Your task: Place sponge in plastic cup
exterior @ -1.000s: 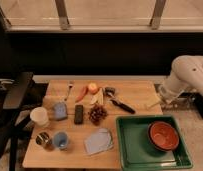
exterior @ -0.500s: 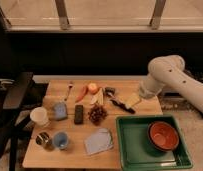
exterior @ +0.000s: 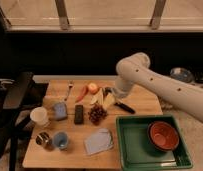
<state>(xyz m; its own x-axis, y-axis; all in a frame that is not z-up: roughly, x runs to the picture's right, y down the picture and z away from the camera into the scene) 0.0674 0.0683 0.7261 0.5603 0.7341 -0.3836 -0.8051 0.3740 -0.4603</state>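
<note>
The sponge [exterior: 60, 110], a small light-blue block, lies on the wooden table [exterior: 70, 159] at the left, between a white cup and a dark remote. The plastic cup [exterior: 60, 141], short and blue, stands upright near the front left edge, just in front of the sponge. My white arm reaches in from the right. Its gripper [exterior: 108, 95] hangs over the middle back of the table by the fruit, well to the right of the sponge. It is open and holds nothing.
A white cup [exterior: 39, 116] and a metal can [exterior: 43, 139] stand at the left. A remote [exterior: 79, 114], grapes [exterior: 97, 114], an apple [exterior: 93, 88], a carrot [exterior: 81, 93] and a blue-grey cloth [exterior: 98, 141] fill the middle. A green tray [exterior: 137, 147] with a red bowl [exterior: 164, 136] sits front right.
My arm has swung leftward from the table's right edge, carrying the gripper to the middle back of the table near the fruit. The objects have not moved.
</note>
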